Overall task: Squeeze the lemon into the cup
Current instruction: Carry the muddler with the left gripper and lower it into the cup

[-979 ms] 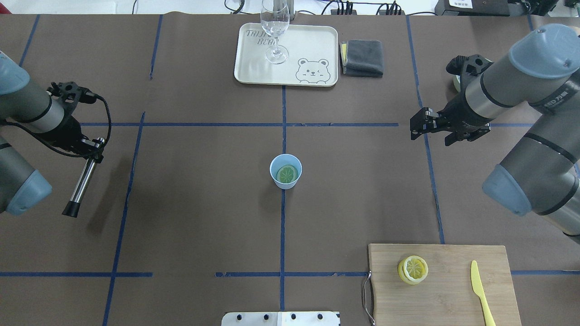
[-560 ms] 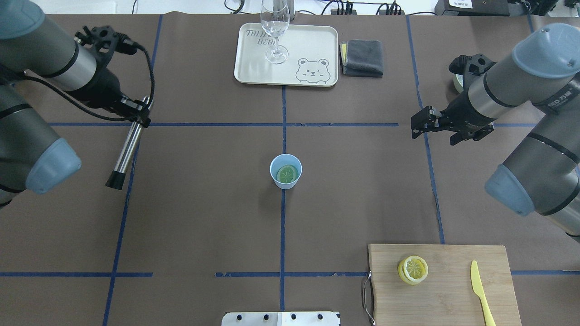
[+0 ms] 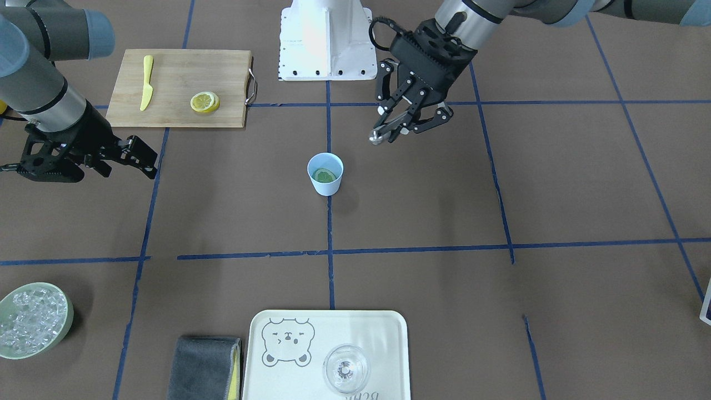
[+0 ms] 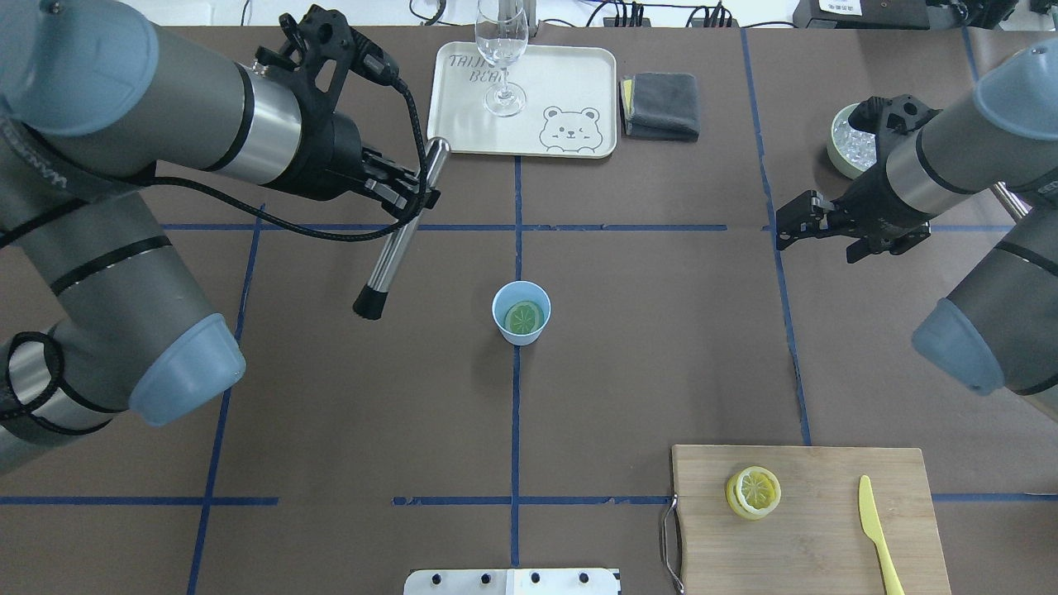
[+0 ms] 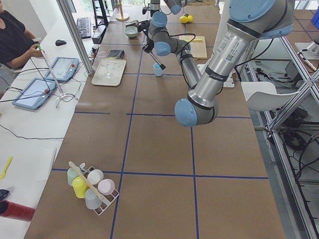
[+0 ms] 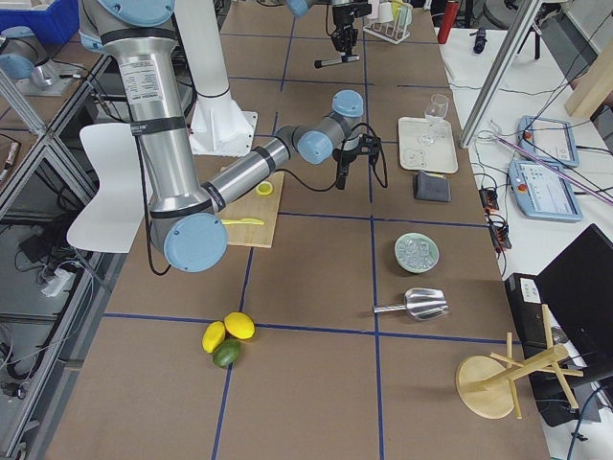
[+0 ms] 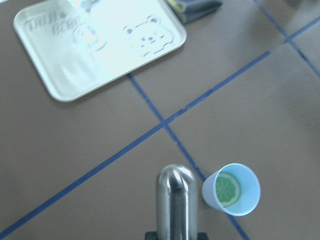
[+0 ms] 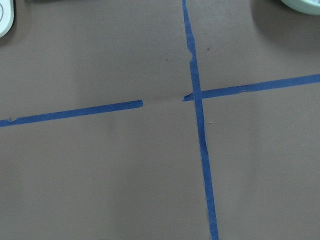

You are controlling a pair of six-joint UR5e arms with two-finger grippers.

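Down inside the light-blue cup [image 4: 501, 312], upright at the middle of the table [image 4: 661, 347], lies the lemon slice [image 4: 525, 317]. The left pincer [image 4: 411, 205] clamps a tilted steel muddler [image 4: 395, 252] near it. The right pincer [image 4: 793, 221] hangs spread and empty, well apart.

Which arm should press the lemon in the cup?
Left. The left gripper holds a black-tipped steel rod near the light-blue plastic cup holding the round lemon slice; the right gripper is open, empty, farther off.

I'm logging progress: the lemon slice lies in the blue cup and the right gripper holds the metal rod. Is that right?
No: the left gripper holds the metal rod, as the overhead exterior view shows; the right gripper is open and empty. The lemon slice does lie in the cup.
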